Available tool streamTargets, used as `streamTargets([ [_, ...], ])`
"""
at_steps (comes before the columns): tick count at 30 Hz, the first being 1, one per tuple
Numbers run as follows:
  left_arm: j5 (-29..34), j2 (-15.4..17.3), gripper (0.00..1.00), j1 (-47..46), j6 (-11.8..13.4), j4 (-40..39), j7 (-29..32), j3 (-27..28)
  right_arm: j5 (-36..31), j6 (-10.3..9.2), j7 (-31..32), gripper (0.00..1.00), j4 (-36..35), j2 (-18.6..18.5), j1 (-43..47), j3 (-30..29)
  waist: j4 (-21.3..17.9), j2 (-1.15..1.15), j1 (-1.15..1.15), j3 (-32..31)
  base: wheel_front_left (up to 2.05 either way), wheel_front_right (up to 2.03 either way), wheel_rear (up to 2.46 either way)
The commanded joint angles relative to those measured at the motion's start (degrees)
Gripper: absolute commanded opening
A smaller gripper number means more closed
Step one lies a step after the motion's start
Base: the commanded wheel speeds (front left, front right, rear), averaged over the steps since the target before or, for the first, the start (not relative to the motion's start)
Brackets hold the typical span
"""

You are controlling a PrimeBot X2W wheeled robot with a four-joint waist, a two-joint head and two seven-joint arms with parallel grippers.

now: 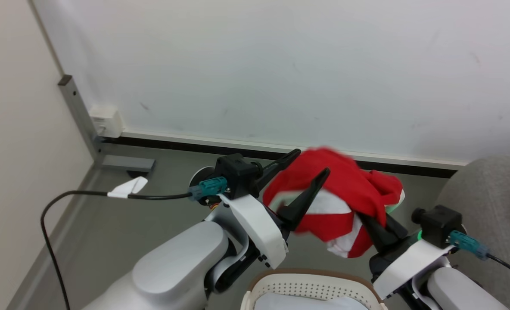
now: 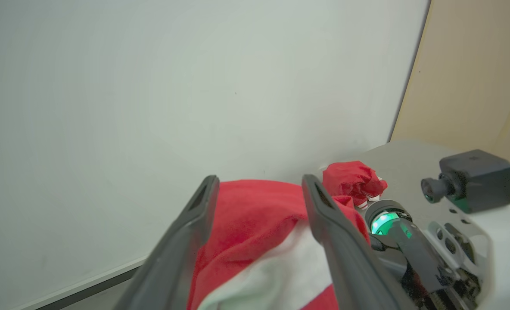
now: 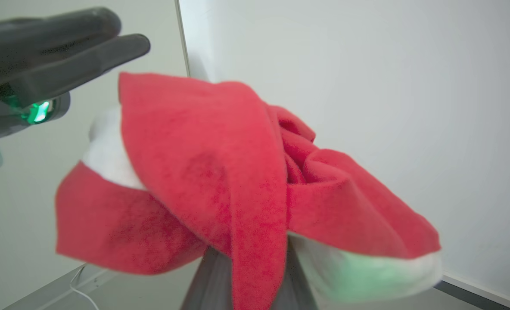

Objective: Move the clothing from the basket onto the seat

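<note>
One piece of the red and white clothing (image 1: 345, 189) hangs bunched in the air above the basket (image 1: 313, 280), and my right gripper (image 1: 370, 220) is shut on its right side. In the right wrist view the clothing (image 3: 220, 172) drapes over my own fingers (image 3: 207, 280) and hides their tips. My left gripper (image 1: 310, 162) is open, its two fingers spread on either side of the garment's left part (image 2: 246, 215). Another red piece (image 2: 354, 178) lies crumpled on the grey seat (image 1: 487, 193) to the right.
A pale white-blue cloth (image 1: 306, 303) lies inside the basket. A white wall with a dark baseboard (image 1: 237, 148) runs behind. A metal post (image 1: 78, 116) with a white socket box stands at the left, and a black cable (image 1: 87, 193) hangs in the air from my left wrist camera.
</note>
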Motion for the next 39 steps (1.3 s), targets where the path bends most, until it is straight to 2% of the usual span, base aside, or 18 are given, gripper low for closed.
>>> streamTargets([
  [1,-0.4,0.5,1.00,0.9,0.4,-0.5,-0.5,0.2,-1.4,-0.14,0.0,0.00,-1.3,-1.1,1.7,-2.0,-1.9,0.00,0.00,0.2,0.00,0.00,0.00],
  [5,-0.3,0.8,1.00,1.6,0.6,-1.0,-0.8,0.4,-3.0,-0.15,0.0,0.00,-2.7,-2.2,3.1,-4.6,-4.1,0.00,0.00,0.5,0.00,0.00,0.00],
  [13,0.5,1.2,1.00,3.6,0.6,-2.2,-2.3,0.0,-5.9,-0.14,0.0,0.00,-7.6,-5.0,7.3,-12.0,-11.9,0.00,0.00,1.4,0.00,0.00,0.00],
  [25,4.3,1.5,1.00,5.8,0.5,-2.6,-3.8,0.5,-6.9,-0.14,0.0,0.00,-17.2,-7.1,16.2,-23.9,-22.1,0.00,0.00,3.6,0.00,0.00,0.00],
  [32,5.9,0.6,1.00,7.7,0.1,-2.5,-3.9,1.3,-8.1,-0.14,0.0,0.00,-20.3,-6.2,19.7,-28.1,-25.5,0.00,0.00,4.7,0.00,0.00,0.00],
  [39,7.0,0.0,1.00,8.2,-0.7,-2.2,-4.0,2.0,-8.7,-0.14,0.0,0.00,-22.4,-6.2,20.7,-29.4,-26.4,0.00,0.00,5.8,0.00,0.00,0.00],
])
